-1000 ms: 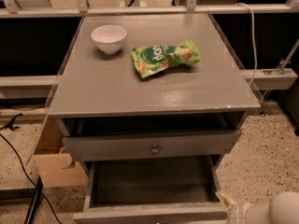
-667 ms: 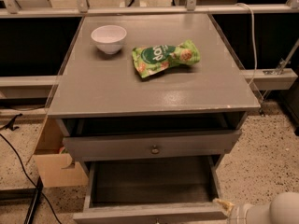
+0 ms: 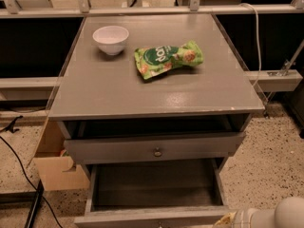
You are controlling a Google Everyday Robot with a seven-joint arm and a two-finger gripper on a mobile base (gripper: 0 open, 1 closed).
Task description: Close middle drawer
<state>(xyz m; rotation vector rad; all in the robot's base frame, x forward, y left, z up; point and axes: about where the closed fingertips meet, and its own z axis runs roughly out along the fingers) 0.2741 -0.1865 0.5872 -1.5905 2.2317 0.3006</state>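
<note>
The grey cabinet [image 3: 156, 87] has two drawers showing. The middle drawer [image 3: 152, 186] is pulled far out; its bare inside faces up and its front panel [image 3: 147, 218] sits at the bottom edge of the view, with the knob cut off. The drawer above it [image 3: 118, 149], with a small round knob [image 3: 157, 152], stands slightly out. My gripper [image 3: 229, 220] is at the bottom right, at the right corner of the middle drawer's front, on the end of the white arm [image 3: 278, 216].
A white bowl [image 3: 110, 39] and a green snack bag [image 3: 167, 58] lie on the cabinet top. A cardboard box [image 3: 52, 167] stands on the floor at the left, with black cables [image 3: 19, 167] beside it. A white cord [image 3: 258, 42] hangs at the right.
The arm has edged slightly left toward the drawer's right front corner. The drawers, bowl and bag have not visibly moved.
</note>
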